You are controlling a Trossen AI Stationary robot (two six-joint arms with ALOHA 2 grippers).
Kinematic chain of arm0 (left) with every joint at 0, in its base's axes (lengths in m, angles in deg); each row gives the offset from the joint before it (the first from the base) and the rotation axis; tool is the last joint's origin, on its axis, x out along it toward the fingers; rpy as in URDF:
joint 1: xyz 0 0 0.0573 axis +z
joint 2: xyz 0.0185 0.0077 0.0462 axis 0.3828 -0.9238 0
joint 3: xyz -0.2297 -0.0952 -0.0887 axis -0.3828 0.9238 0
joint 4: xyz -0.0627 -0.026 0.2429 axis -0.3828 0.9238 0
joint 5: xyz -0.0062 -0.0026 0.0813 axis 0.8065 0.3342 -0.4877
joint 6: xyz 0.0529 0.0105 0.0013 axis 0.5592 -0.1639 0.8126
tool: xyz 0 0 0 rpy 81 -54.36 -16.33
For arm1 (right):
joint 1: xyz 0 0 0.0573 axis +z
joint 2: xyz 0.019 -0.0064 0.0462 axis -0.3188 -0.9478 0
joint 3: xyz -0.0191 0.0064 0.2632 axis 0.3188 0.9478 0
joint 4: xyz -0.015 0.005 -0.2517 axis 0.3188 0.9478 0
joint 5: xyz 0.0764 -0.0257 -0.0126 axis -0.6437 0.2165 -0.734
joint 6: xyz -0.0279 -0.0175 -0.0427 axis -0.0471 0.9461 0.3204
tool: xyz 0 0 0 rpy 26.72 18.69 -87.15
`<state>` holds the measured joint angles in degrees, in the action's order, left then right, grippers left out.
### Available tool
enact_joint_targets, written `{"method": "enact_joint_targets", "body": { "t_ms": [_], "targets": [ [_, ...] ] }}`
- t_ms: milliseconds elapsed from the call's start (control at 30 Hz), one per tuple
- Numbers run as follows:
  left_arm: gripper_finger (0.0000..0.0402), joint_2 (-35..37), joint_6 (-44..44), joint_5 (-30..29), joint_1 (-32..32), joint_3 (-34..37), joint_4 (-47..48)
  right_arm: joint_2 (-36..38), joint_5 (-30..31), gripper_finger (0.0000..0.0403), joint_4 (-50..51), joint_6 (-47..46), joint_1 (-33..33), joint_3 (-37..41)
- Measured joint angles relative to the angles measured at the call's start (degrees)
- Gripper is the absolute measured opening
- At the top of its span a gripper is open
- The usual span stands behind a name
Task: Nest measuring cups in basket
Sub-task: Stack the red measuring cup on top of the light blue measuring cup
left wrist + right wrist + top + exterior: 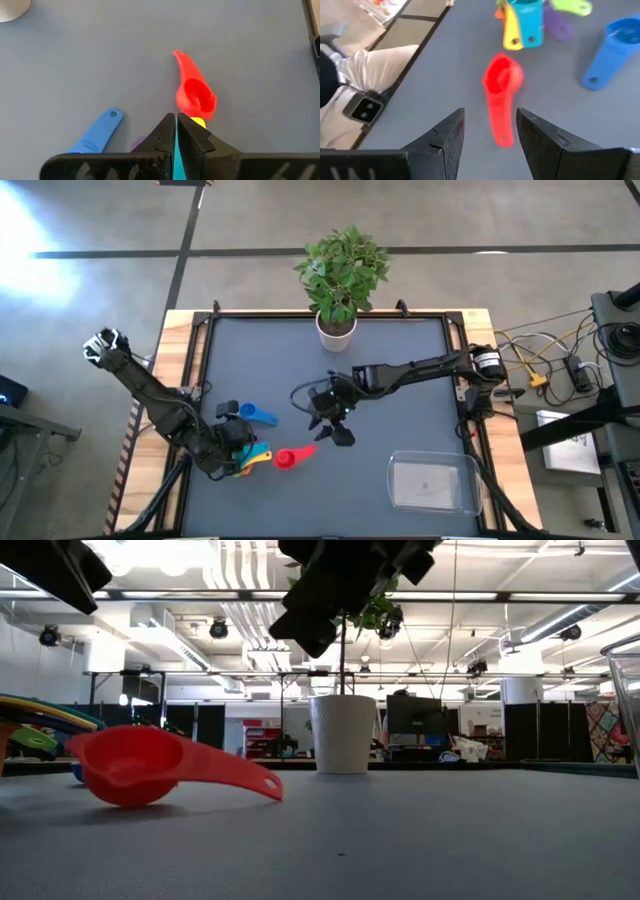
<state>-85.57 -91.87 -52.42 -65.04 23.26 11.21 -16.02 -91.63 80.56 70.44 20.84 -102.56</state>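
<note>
Your right gripper (330, 423) hangs above the middle of the table (377, 417) with its jaws partly open and nothing between them. In its wrist view the red cup (501, 90) lies just ahead of the fingertips (454, 125), bowl farther off and handle pointing back toward the gap between the fingers. From above, the red cup (285, 459) sits on the table just nearer to you and a little left of that gripper, apart from it; it is not being touched.

Your left gripper (243, 448) hangs well above the near left part of the table, jaws closed together, with a sliver of teal showing between the fingers (165, 137) in its wrist view; you cannot tell from that whether it actually grips the teal cup (527, 20). It hangs above the cluster of cups: the yellow cup (512, 30), the green cup (572, 7) and the purple cup (555, 25) lie bunched beside the teal one, and the blue cup (252, 414) lies just beyond them, toward the far side. The red cup lies just right of this cluster.

The basket (432, 483) rests at the near right corner of the table, well apart from both grippers and from every cup. A white plant pot (336, 330) stands at the far edge, centre.
</note>
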Motion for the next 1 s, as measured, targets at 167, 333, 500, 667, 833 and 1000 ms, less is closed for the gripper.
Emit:
{"method": "enact_joint_targets", "body": {
  "t_ms": [167,333,500,667,833,1000],
  "targets": [
    [0.0000,-0.3,1.8,4.0,1.8,0.4,-4.4,3.6,0.3,0.0167,-7.4,-2.0,0.1,6.4],
    [0.0000,0.1,8.4,9.4,7.4,2.6,-13.2,10.7,4.8,0.0167,-12.8,-2.6,0.2,14.7],
    [0.0000,-0.1,12.4,17.8,15.8,6.2,-22.8,18.8,7.6,0.0167,-21.3,-3.8,0.1,24.0],
    [0.0003,-1.8,12.7,22.9,21.1,6.6,-26.1,25.2,11.2,0.0167,-26.4,-3.6,0.1,31.0],
    [0.0041,-6.5,12.4,27.9,23.9,6.6,-27.7,28.9,13.5,0.0167,-30.5,-2.8,0.1,35.9],
    [0.0110,-12.7,11.8,30.1,25.1,5.4,-26.2,29.6,13.4,0.0167,-31.6,-2.4,-0.4,37.4]
  ]
}}
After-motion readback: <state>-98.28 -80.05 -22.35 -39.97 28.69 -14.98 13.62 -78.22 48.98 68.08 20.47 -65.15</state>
